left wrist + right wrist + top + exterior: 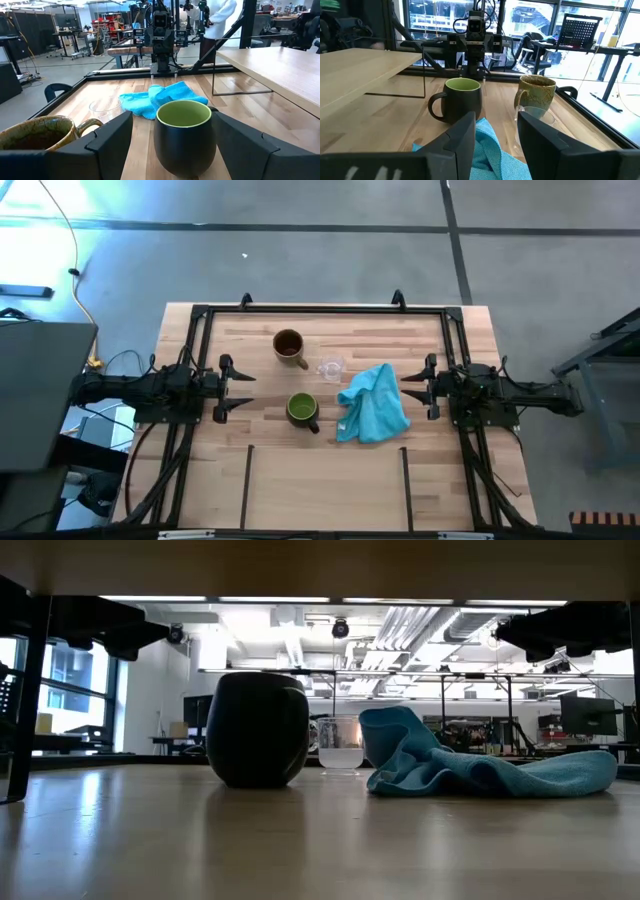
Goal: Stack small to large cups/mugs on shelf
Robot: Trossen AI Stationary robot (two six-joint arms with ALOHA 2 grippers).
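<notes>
Three cups stand upright on their bases on the wooden table. The brown mug (pixel 289 346) is toward the far side, the small clear glass cup (pixel 331 368) is in the middle, and the green mug with a dark outside (pixel 303 409) is nearer. The shelf (pixel 325 490), a strip split by thin black bars, runs along the near edge. My left gripper (pixel 240 388) waits open at the table's left, level, pointing at the green mug (pixel 184 135) from a short way off. My right gripper (pixel 415 388) waits open at the right, just to the right of the cloth.
A turquoise cloth (pixel 374 402) lies crumpled between the glass cup and my right gripper. A black frame rail (pixel 320 309) borders the far side of the table. A person in a white top (pixel 220 15) stands beyond the table. Bare wood lies between the cups and the shelf.
</notes>
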